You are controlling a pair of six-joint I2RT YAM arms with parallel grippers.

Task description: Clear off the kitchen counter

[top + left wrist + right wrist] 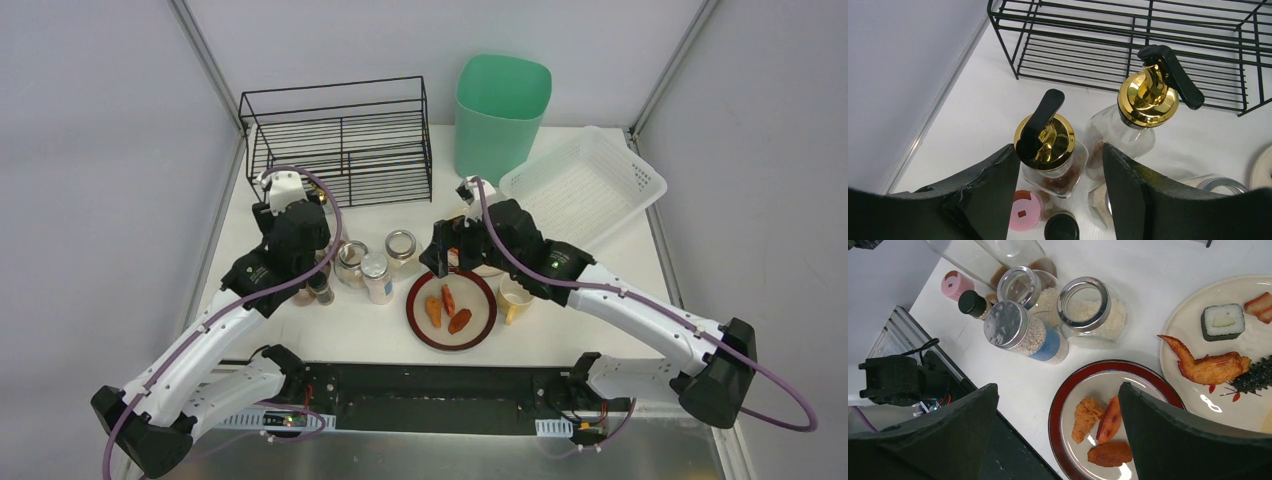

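A: Where is the counter [365,325]?
B: White top under both arms, grey rails at its side edges. It is loaded. At the rear: wire rack [340,140] to the left, green bin [502,112] in the middle, white basket [583,188] to the right, set at an angle.

A: Mid-counter?
B: A cluster of jars and bottles sits in front of the rack. Beside it is a red-rimmed plate [1098,385] with three fried pieces [1087,417]. Just behind that is a cream plate [1188,325] carrying a sushi roll [1223,321], a wing [1208,365] and some seaweed [1253,380]. A yellow cup [515,298] stands just beside the red-rimmed plate.

A: State of the left gripper [1058,170]?
B: Jaws partly open, closing. In the wrist view a gold-capped bottle [1045,137] sits between the fingers, close to one and with a gap at the other. Contact: cannot tell. A second gold-capped bottle [1148,95] stands just behind it, near the rack front. A pink lid [1023,212] and a black cap [1061,227] show at the bottom edge.

A: And the right gripper [1055,400]?
B: Jaws wide, nothing held. It hangs over the red-rimmed plate. Beyond it are a metal-lid shaker [1013,327] and two open jars [1088,305] of white grains.
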